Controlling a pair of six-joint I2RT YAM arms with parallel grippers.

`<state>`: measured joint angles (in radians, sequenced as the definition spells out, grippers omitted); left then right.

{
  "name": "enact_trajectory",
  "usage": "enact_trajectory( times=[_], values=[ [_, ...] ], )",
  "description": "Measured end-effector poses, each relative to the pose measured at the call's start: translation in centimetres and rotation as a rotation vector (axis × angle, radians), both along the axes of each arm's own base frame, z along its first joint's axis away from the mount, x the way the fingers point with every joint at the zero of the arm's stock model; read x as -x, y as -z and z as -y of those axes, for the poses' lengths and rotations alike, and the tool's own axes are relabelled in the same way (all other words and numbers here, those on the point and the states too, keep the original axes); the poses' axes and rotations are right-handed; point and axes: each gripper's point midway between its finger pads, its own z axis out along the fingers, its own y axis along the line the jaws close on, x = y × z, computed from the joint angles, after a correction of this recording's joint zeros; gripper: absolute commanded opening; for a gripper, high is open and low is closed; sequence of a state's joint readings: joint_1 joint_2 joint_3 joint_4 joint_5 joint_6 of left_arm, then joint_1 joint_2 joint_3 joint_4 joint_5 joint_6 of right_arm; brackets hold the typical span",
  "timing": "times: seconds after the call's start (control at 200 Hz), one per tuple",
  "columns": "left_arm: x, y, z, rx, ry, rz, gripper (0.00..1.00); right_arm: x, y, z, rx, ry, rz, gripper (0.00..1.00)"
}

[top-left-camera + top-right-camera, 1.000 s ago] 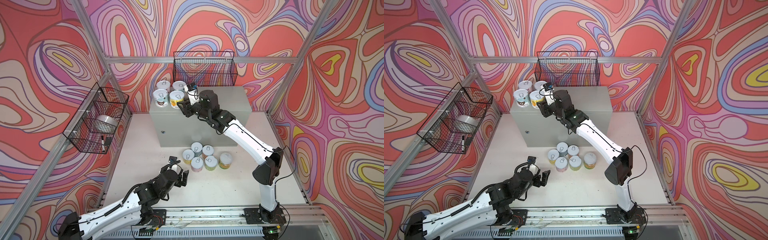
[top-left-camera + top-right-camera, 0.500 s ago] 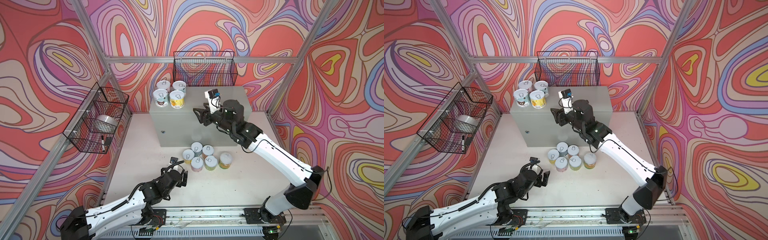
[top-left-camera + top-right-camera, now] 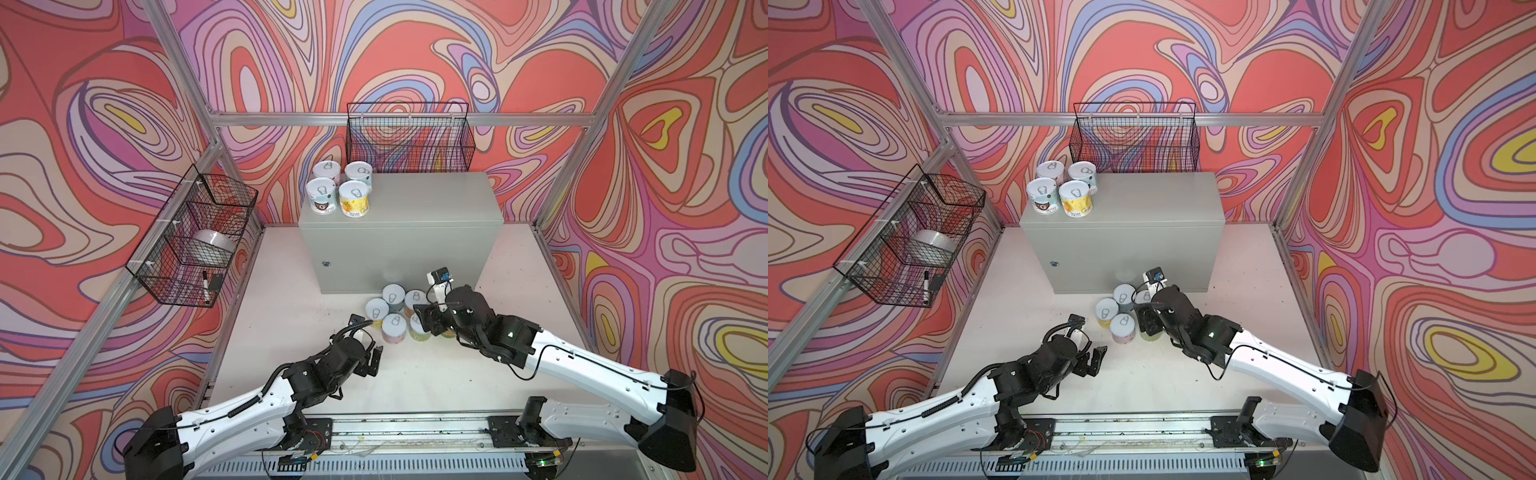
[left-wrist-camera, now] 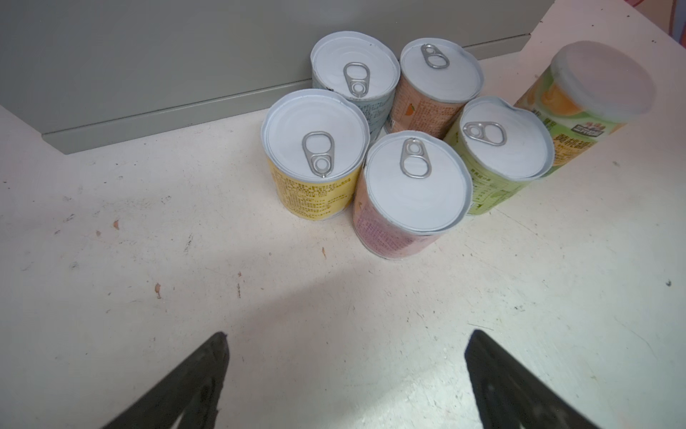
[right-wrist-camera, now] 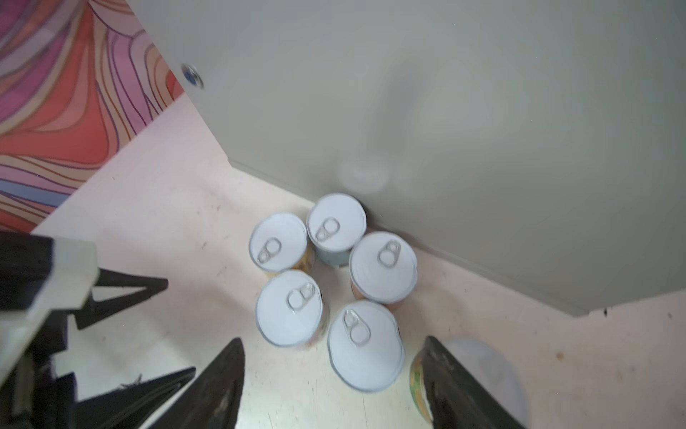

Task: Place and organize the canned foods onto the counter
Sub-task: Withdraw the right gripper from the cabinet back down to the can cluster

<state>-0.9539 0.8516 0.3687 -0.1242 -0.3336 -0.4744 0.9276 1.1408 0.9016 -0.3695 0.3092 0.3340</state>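
Four canned foods stand grouped at the left end of the grey counter [image 3: 415, 216] [image 3: 1142, 216], a yellow-labelled can [image 3: 354, 198] [image 3: 1075, 198] in front. Several more cans [image 3: 393, 296] [image 3: 1122, 328] cluster on the white tabletop against the counter's front. In the left wrist view they show as a yellow can [image 4: 315, 156], a pink can [image 4: 412, 185], a green can [image 4: 501, 148] and a capped can [image 4: 594, 85]. My left gripper [image 3: 374, 353] [image 3: 1096, 359] [image 4: 345, 338] is open, short of the pink can. My right gripper [image 3: 428, 320] [image 3: 1148, 322] [image 5: 332, 340] hovers open above the cluster, holding nothing.
A black wire basket [image 3: 191, 245] on the left wall holds a silver tape roll [image 3: 214, 245] and a marker [image 3: 205, 286]. Another wire basket [image 3: 409, 139] hangs on the back wall just above the counter. The arms' rail [image 3: 395, 432] runs along the front edge.
My right arm has swung back from the counter's top down to the cans on the tabletop, its jaws opening on the way. The left gripper has opened fully and stayed near the cluster.
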Motion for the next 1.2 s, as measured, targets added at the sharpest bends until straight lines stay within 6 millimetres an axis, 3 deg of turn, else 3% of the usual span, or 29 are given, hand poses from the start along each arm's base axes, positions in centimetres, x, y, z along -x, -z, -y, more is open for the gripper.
enact_trajectory(
  times=[0.175, 0.481, 0.691, 1.202],
  values=[
    [-0.1, 0.1, 1.1, 0.035, 0.022, -0.011, 1.00, 1.4, 5.3, 1.5, 0.020, 0.060, -0.101, 0.78],
    [-0.8, 0.1, 2.1, 0.073, 0.010, -0.005, 1.00, 1.6, 10.6, 1.6, 0.019, 0.119, -0.190, 0.82],
    [-1.2, 0.9, 2.2, 0.048, -0.002, -0.009, 0.99, 1.5, 12.0, 1.4, 0.013, 0.132, -0.207, 0.84],
    [-1.5, 0.4, 2.7, 0.073, -0.003, 0.010, 1.00, 0.3, 15.8, 0.6, 0.038, 0.163, -0.230, 0.88]
  ],
)
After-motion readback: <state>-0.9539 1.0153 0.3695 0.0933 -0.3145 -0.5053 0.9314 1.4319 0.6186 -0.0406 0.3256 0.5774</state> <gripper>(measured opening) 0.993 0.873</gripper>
